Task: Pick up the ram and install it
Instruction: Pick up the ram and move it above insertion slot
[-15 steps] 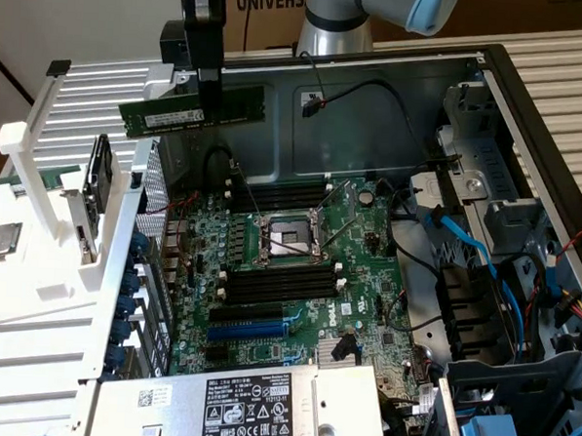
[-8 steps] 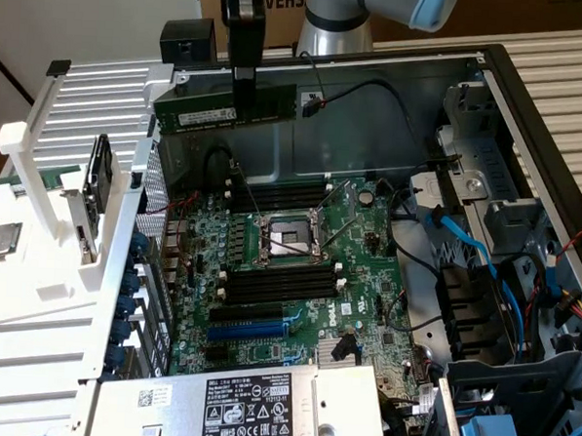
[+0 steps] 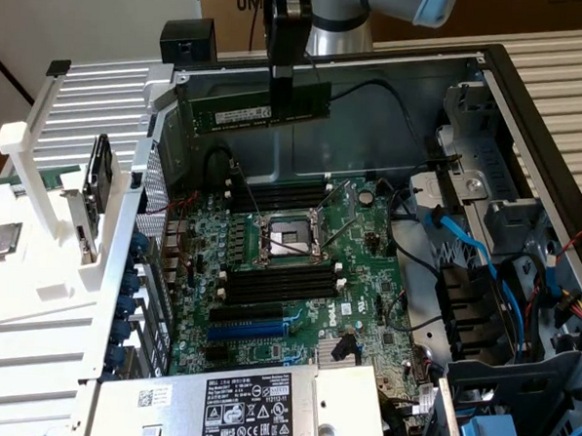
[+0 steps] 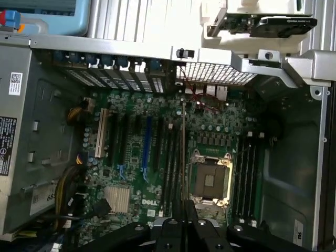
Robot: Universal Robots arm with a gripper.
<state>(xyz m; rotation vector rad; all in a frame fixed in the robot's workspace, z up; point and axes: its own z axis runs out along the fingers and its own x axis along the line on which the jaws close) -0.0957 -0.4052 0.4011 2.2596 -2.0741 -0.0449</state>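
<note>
ram (image 3: 228, 112) | dark-green stick | level, on edge | held aloft

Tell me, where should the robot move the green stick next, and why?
Probably lower it while moving it right in the exterior view, toward the front of the case. The tool grips the ram high above the motherboard, and in the wrist view its edge seems to run along the black slots beside the empty socket.

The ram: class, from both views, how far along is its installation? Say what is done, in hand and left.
Done: the ram is picked up, clamped in the tool, hanging level above the open case. In hand: it is held over the motherboard, touching nothing else. Left: it sits in no slot yet; the black slots beside the processor socket look empty.
</note>
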